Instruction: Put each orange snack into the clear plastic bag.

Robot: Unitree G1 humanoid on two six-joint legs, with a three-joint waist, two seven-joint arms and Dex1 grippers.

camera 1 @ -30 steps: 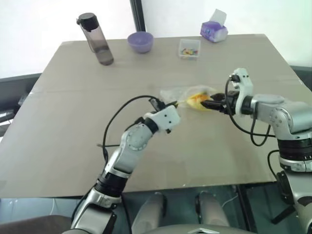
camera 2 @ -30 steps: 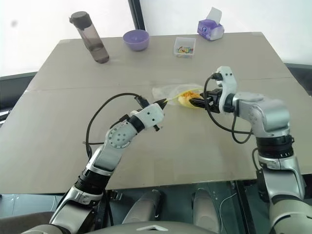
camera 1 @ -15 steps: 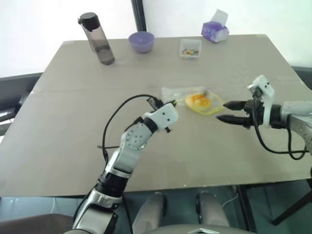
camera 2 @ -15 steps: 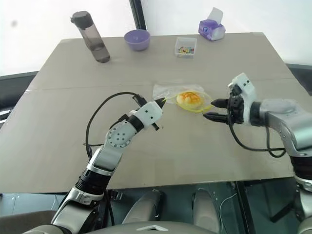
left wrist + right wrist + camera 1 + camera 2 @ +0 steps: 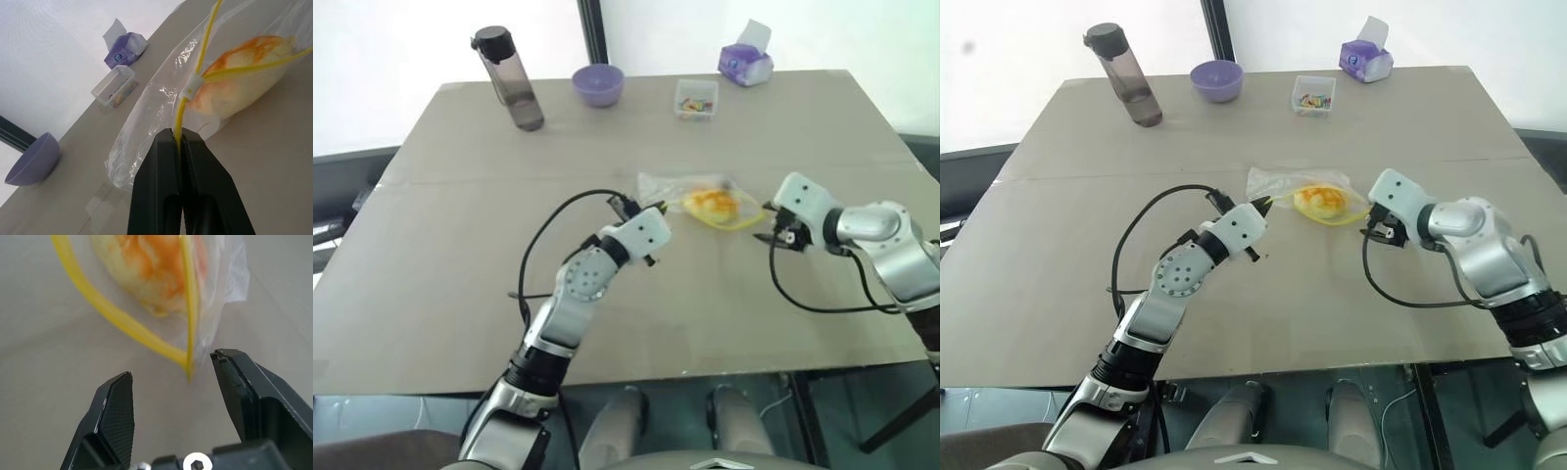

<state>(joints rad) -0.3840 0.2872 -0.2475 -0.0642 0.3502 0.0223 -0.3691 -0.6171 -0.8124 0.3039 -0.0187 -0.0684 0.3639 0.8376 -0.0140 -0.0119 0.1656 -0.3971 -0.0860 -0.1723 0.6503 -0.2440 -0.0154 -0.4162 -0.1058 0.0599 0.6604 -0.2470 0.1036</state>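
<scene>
Spanning view: brown table (image 5: 460, 264), bright white backdrop behind.

Orange snack (image 5: 1320, 199) yellow with orange streaks; clear plastic bag (image 5: 161, 105) see-through, yellow seal strip; counter (image 5: 440, 255) grey-tan; bowl (image 5: 598, 84) purple; bottle (image 5: 509, 78) smoky grey, black cap; tissue pack (image 5: 745, 65) purple and white; small clear box (image 5: 695, 98) with multicoloured bits; pincer fingers (image 5: 117, 406) black.

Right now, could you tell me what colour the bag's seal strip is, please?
Yellow; the seal strip of the clear plastic bag shows best in the right wrist view.
</scene>
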